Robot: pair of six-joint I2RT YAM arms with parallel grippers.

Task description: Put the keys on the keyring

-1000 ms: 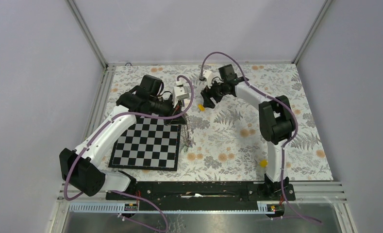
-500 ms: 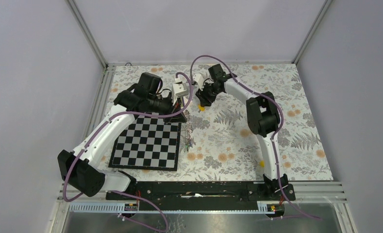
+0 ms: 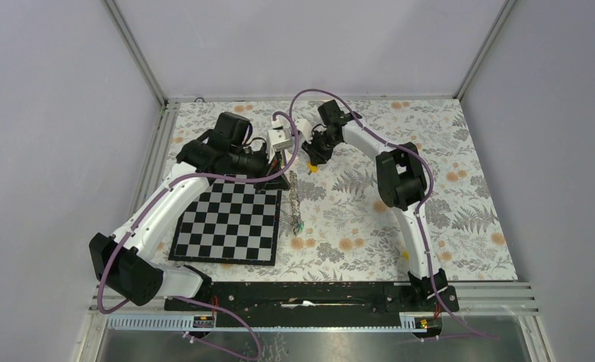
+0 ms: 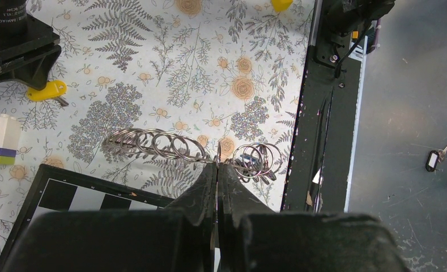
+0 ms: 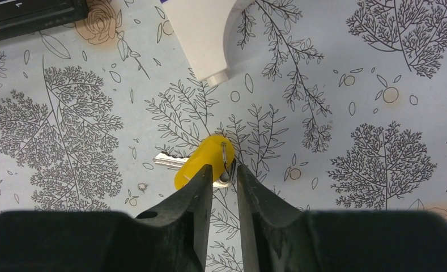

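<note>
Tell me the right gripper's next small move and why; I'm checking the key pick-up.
Probably close the right gripper on the yellow key: its jaws straddle the key's head with a narrow gap, and the key lies flat, not yet lifted. The left gripper holds the keyring ready.

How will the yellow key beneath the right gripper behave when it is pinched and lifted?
The yellow key lies flat on the floral cloth, so it may slide or pivot before the right gripper bites. It looks tiny beside the fingers, so probably light. The wire loop in its head would likely swing.
</note>
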